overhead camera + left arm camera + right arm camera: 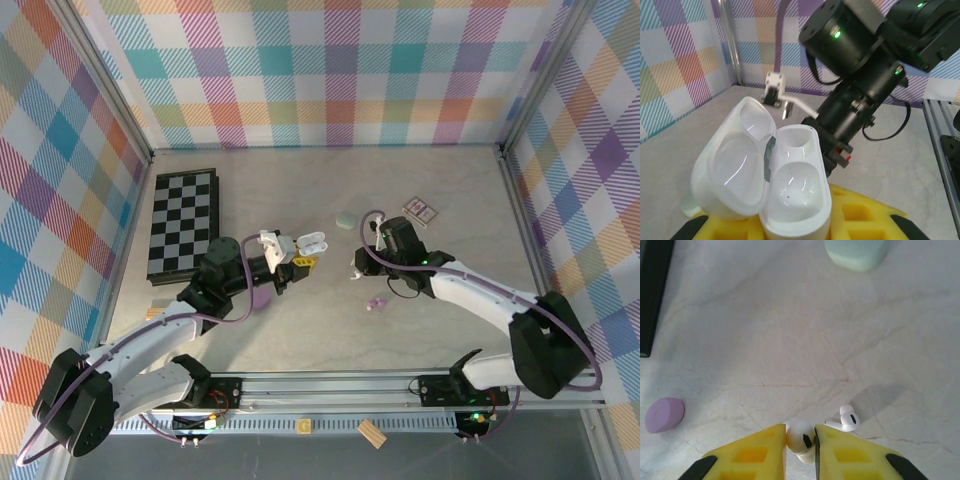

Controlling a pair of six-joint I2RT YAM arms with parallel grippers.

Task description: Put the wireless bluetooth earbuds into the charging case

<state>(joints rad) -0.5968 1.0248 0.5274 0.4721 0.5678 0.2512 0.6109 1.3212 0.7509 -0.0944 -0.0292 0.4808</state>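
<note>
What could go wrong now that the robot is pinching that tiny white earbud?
1. The right gripper pinches the white earbud only at its fingertips, so it might slip out when lifted.
2. The other white earbud lies right beside it on the table and might get knocked away.
3. The charging case in the left gripper has small wells, and its lid hangs open to one side; a tilted earbud might miss or jam.

Top view: board at left, open case in the middle, pale green rounded object right of it, card further right, 1 earbud on the table below the card.
</note>
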